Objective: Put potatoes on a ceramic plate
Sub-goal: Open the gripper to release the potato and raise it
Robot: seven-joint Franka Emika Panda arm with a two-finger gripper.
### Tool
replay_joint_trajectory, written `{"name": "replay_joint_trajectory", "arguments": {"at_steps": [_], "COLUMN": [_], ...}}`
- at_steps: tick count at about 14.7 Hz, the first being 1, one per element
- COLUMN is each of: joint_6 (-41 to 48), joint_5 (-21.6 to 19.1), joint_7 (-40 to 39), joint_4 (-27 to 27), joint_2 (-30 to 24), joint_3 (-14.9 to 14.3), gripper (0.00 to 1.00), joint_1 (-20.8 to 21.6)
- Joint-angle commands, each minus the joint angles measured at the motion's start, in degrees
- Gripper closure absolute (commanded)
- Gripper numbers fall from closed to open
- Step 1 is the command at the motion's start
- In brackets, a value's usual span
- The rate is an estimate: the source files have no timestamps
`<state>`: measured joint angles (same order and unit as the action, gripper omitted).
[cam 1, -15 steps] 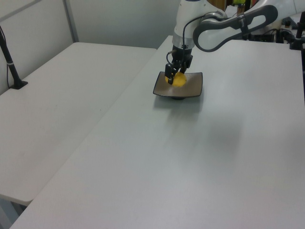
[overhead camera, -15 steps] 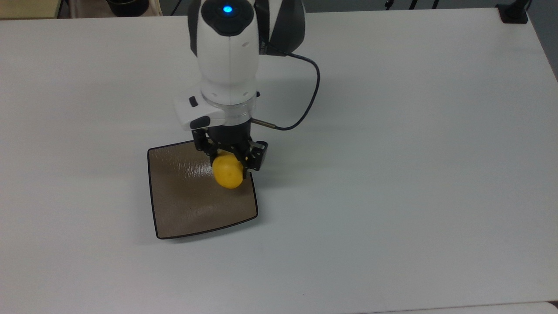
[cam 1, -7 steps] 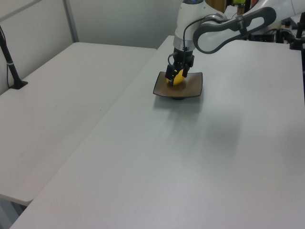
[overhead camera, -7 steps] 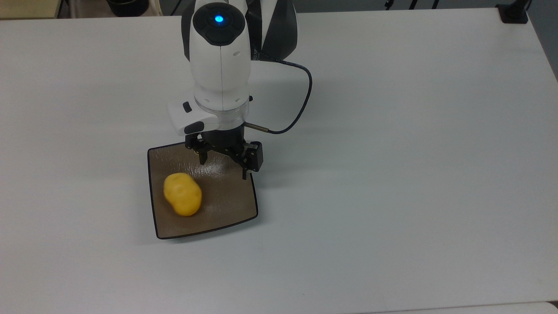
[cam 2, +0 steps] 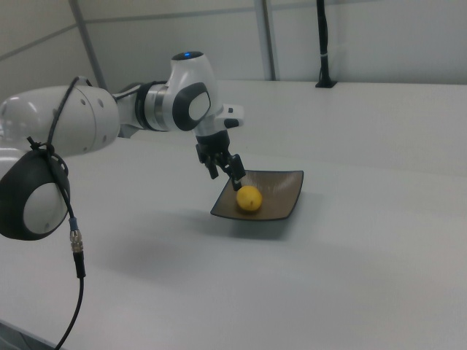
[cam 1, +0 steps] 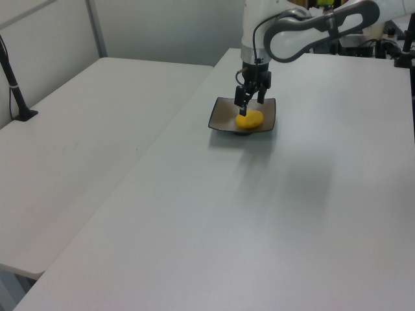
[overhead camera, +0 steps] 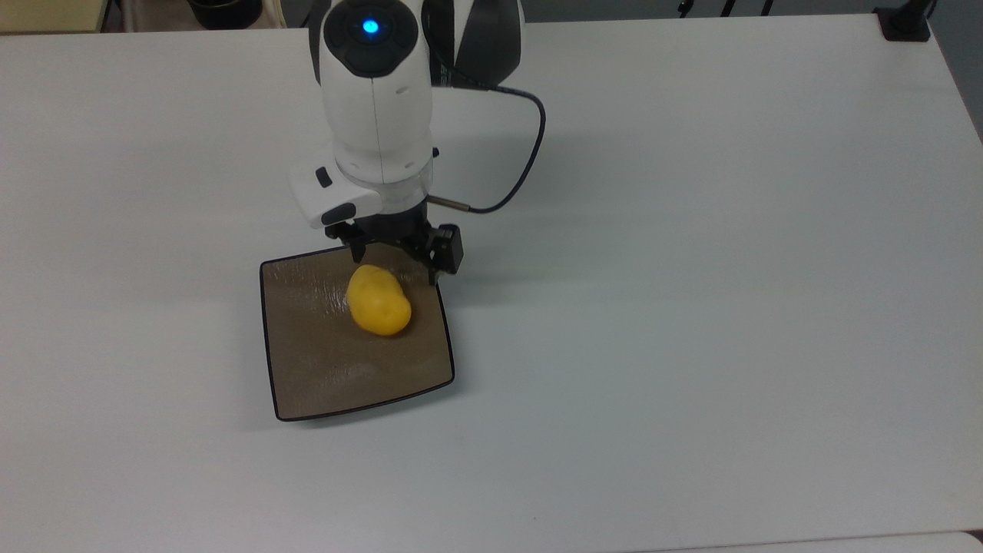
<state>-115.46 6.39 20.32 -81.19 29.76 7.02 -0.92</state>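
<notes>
In the top view, a little left of the frame's centre, you see the potato lying on the ceramic plate, in the plate's upper middle part, and the gripper stands just above it in the frame with its jaws spread apart and nothing between them. In the left view, in the upper middle of the frame, the gripper hangs over the plate, and the potato rests on the plate close under the fingertips; I cannot tell if one fingertip touches it. In the right view, near the centre, the potato sits in the dish of the plate, and the open gripper is just beside and above it. I judge the placing as done. The risk from here: the potato is round and smooth and the plate is glossy, so if you move the arm sideways before lifting, a finger may push the potato and it may roll over the low rim onto the table.
</notes>
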Motion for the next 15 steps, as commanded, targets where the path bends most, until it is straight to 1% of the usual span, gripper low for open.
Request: {"name": "replay_joint_trajectory", "arguments": {"at_steps": [1, 4, 6, 8, 10, 13, 15], "joint_6": [10.93, 15.52, 16.67, 16.50, 16.24, 15.88, 15.88], "joint_5": [-4.80, -5.07, -5.07, -5.07, -5.07, -5.07, -4.98], "joint_7": [-8.96, -11.78, -14.94, -17.76, -18.47, -18.56, -18.64], "joint_4": [-1.16, -1.86, -4.93, -7.66, -10.03, -14.69, -15.84], "joint_2": [-5.49, -8.57, -12.17, -15.51, -18.14, -23.41, -25.09], "joint_3": [-0.87, -1.57, -2.53, -4.55, -6.22, -6.49, -6.67], "gripper": [0.00, 0.00, 0.00, 0.00, 0.00, 0.00, 0.00], "joint_1": [-0.58, -0.58, -0.40, 0.30, 1.44, 1.53, 1.53]}}
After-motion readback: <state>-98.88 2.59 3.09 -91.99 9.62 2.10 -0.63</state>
